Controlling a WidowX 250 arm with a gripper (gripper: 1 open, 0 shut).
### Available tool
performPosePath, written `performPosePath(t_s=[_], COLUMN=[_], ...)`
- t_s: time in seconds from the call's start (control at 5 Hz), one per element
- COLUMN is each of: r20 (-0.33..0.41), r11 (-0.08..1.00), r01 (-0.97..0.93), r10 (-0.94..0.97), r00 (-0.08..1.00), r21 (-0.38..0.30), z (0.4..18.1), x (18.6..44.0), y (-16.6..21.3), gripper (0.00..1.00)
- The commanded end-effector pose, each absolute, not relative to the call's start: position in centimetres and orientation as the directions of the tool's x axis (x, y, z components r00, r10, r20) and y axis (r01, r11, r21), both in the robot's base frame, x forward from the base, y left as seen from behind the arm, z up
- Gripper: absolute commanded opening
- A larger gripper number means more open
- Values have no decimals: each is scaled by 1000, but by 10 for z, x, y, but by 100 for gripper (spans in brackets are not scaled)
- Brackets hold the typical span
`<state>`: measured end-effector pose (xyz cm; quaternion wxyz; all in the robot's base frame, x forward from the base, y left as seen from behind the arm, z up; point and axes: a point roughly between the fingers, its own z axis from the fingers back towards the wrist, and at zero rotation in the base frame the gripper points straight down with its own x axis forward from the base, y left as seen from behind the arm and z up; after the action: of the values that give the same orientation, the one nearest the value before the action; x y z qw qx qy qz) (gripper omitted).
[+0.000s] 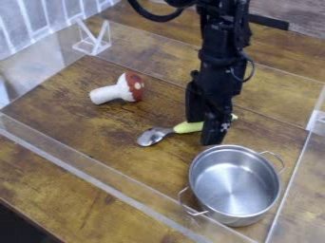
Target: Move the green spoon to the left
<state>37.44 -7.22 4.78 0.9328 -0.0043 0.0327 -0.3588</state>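
Note:
The green spoon (pixel 185 127) lies on the wooden table, its silver bowl (pixel 151 138) pointing left and its yellow-green handle running right under the gripper. My black gripper (pixel 210 126) points straight down over the handle, open, with one finger on each side of it. The fingers hide most of the handle. I cannot tell whether the fingertips touch the table.
A silver pot (pixel 235 183) stands just in front and to the right of the spoon. A toy mushroom (pixel 117 90) with a red cap lies to the left. Clear plastic walls (pixel 76 166) ring the work area, and a clear stand (pixel 91 40) sits at the back left.

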Motion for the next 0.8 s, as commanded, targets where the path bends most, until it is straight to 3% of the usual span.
performPosePath(t_s=[0.0, 0.4, 0.6], r20=[-13, -13, -5], r11=[775, 784, 776], r01=[632, 620, 629], r10=[-632, -621, -630], r00=[775, 784, 777], r21=[-14, -45, -53], z=[55, 38, 40], x=[389, 399, 398], y=[-57, -51, -54], gripper=[100, 100, 0])
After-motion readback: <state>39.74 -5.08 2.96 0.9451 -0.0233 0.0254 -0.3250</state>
